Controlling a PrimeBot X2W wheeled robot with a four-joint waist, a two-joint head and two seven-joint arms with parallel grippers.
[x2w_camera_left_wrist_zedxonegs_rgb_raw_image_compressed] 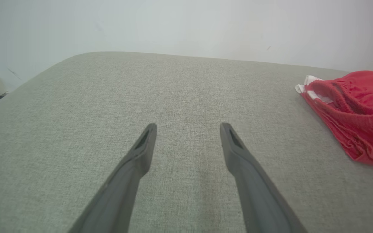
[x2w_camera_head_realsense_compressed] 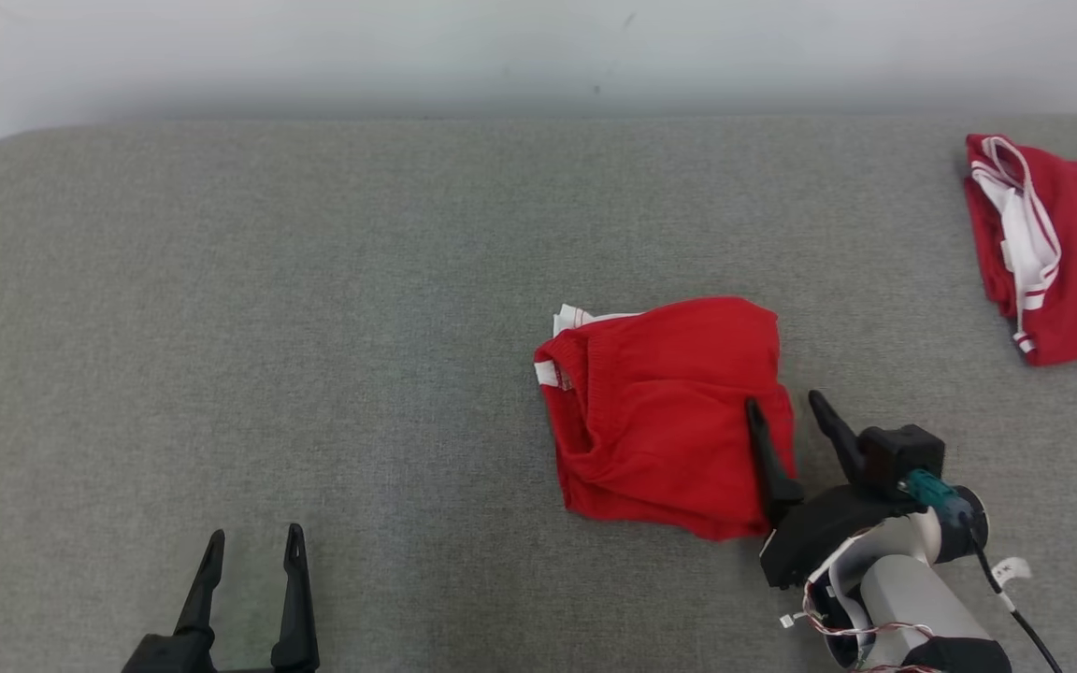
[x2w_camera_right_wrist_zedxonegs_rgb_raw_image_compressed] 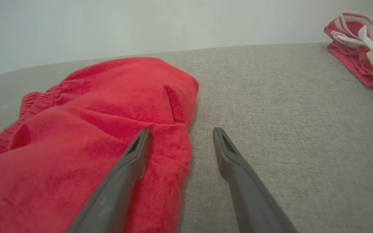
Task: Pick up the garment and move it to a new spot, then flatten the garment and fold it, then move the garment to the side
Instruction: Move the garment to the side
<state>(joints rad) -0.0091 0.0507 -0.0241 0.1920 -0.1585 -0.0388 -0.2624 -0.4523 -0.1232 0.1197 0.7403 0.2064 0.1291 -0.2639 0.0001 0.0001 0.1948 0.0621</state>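
Observation:
A red garment (x2w_camera_head_realsense_compressed: 660, 411) with white trim lies folded right of the middle of the grey padded table (x2w_camera_head_realsense_compressed: 314, 299). My right gripper (x2w_camera_head_realsense_compressed: 786, 402) is open at the garment's right edge, one finger over the red cloth and the other over bare table. In the right wrist view the right gripper (x2w_camera_right_wrist_zedxonegs_rgb_raw_image_compressed: 180, 131) straddles that edge of the garment (x2w_camera_right_wrist_zedxonegs_rgb_raw_image_compressed: 92, 129). My left gripper (x2w_camera_head_realsense_compressed: 253, 537) stands open at the lower left, over bare table. The left wrist view has the left gripper (x2w_camera_left_wrist_zedxonegs_rgb_raw_image_compressed: 188, 126) with nothing between its fingers and the garment (x2w_camera_left_wrist_zedxonegs_rgb_raw_image_compressed: 355, 106) off to the right.
Another red and white piece of clothing (x2w_camera_head_realsense_compressed: 1053, 243) lies folded at the table's far right edge; it is also in the right wrist view (x2w_camera_right_wrist_zedxonegs_rgb_raw_image_compressed: 364, 45). A pale wall (x2w_camera_head_realsense_compressed: 538, 47) runs behind the table. The table's far left corner is rounded.

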